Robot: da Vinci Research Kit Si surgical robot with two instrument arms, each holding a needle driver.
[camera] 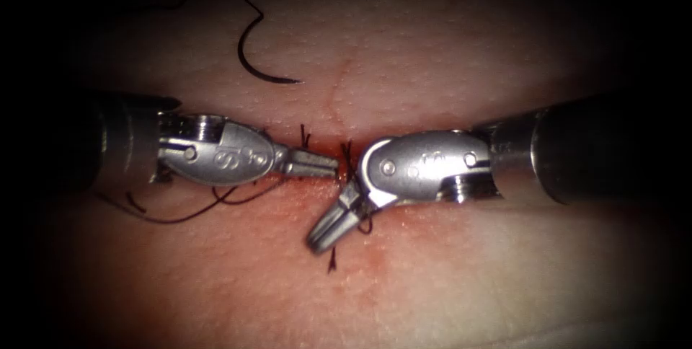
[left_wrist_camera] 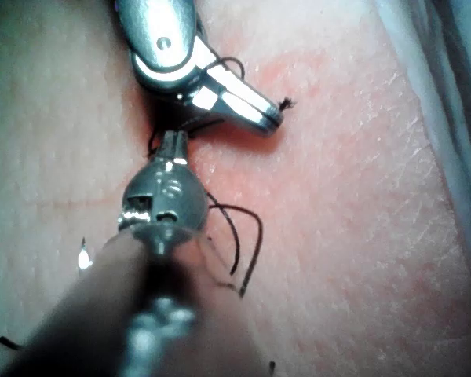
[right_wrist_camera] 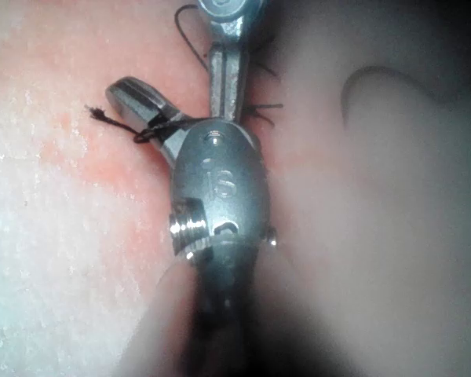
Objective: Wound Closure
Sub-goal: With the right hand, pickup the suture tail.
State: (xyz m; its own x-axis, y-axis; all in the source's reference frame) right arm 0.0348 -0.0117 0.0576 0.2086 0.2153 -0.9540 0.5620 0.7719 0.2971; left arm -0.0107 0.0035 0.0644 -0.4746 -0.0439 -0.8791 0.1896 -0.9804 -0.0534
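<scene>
Endoscope view: the pale pink pork-belly tissue (camera: 447, 39) is seen with a reddened cut (camera: 344, 158) running down its middle, wet with red fluid (camera: 303, 197). The left arm's silver pincer (camera: 321, 164) is brought in from the left, its jaws clenched together with the tips at the cut line; whether thread is pinched between them cannot be told. The right arm's silver pincer (camera: 326, 237) is bent down and leftward from its wrist, jaws pressed together, with dark thread (camera: 364, 221) wrapped around or held at them; which of the two cannot be told. The thin dark curved needle (camera: 259, 64) is left lying free on the tissue surface, up and to the left of the cut, well apart from both tools, held by neither and not in the tissue. Its trailing thread is looped away above it. More thread is seen under the left tool. Short cut thread ends (camera: 333, 261) are seen sticking up along the cut.

Left wrist view: the left pincer (left_wrist_camera: 173, 143) is seen clenched, tip at the cut, the right pincer (left_wrist_camera: 263, 114) just beyond it. A thread loop (left_wrist_camera: 247, 243) is laid on the tissue beside the shaft.

Right wrist view: the right pincer (right_wrist_camera: 129, 96) is seen with thread (right_wrist_camera: 141, 129) crossing its jaws. The left pincer (right_wrist_camera: 226, 78) is close beside it. The needle (right_wrist_camera: 377, 78) is seen as a faint curve on the tissue.
</scene>
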